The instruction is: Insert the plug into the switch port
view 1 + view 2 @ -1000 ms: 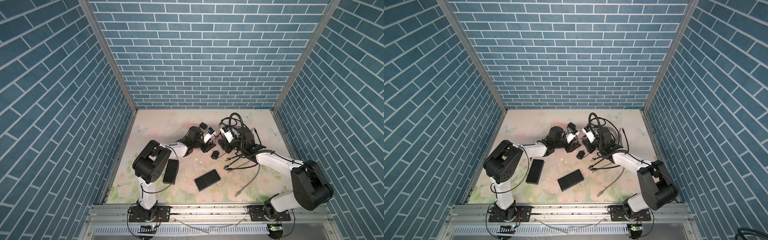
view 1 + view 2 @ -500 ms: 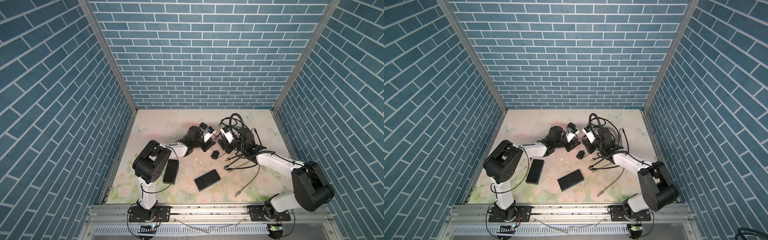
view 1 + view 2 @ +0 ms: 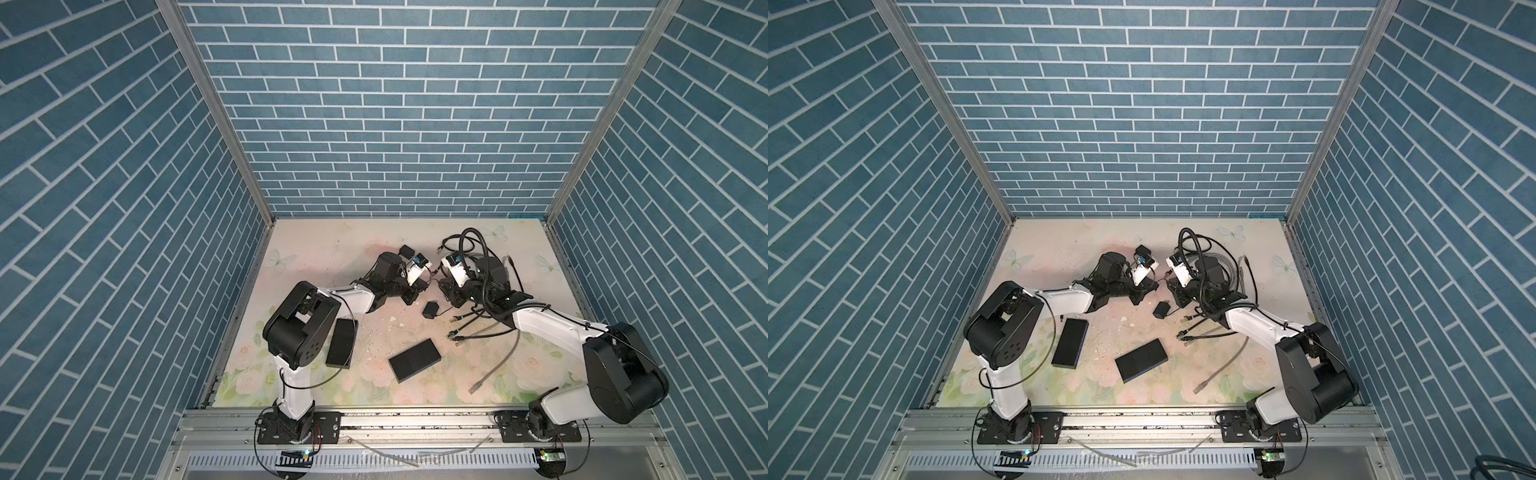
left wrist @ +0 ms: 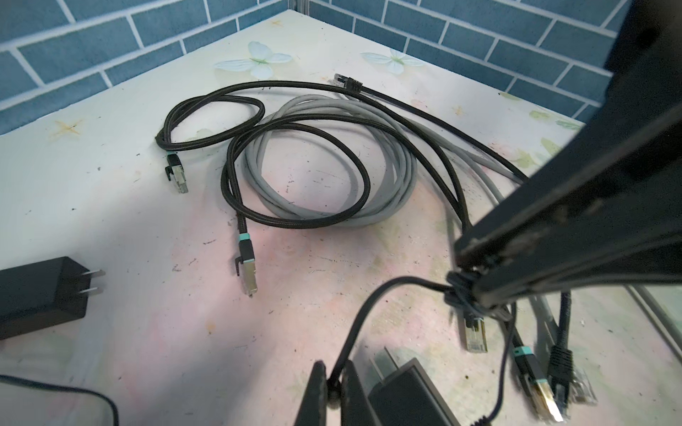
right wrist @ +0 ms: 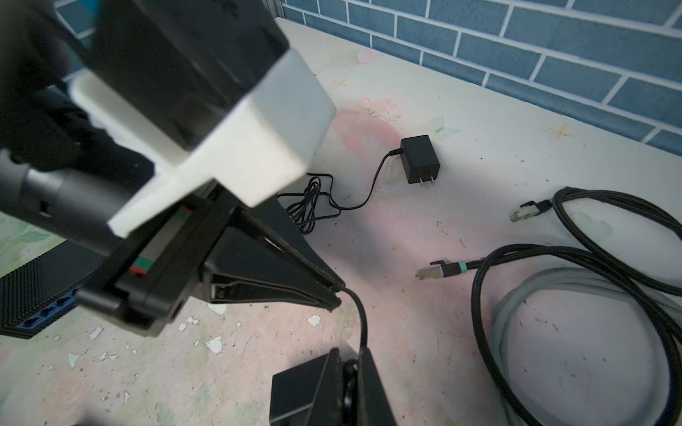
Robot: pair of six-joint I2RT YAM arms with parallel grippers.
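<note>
1. Switches: two flat black boxes lie on the desk (image 3: 332,249). The side switch (image 3: 341,343) lies at 8 o'clock, beside the left arm. The middle switch (image 3: 414,359) lies at 6 o'clock. Both are well apart from the tools.
2. Power adapters: two. The near adapter (image 3: 430,309) lies at desk centre, at 6 o'clock of the tools. The far adapter (image 5: 420,158) lies at 12 o'clock, with its own lead bundled beside it.
3. Network cables (image 4: 324,158): black and grey coils are heaped at 1 o'clock, partly under the right arm. They overlap, so a count cannot be given. Loose ends lie at 3 o'clock of the near adapter.
4. Left tool (image 4: 334,380): narrow, clamped on the thin black cord (image 4: 369,310).
5. Right tool (image 5: 348,372): narrow, holding the knotted bundle of that cord. The plug is in neither switch.
6. View differences:
   - Only the right wrist view shows one switch's row of blue ports (image 5: 35,324).
   - Both top views show both switches whole, but the cord is too thin there to follow.
</note>
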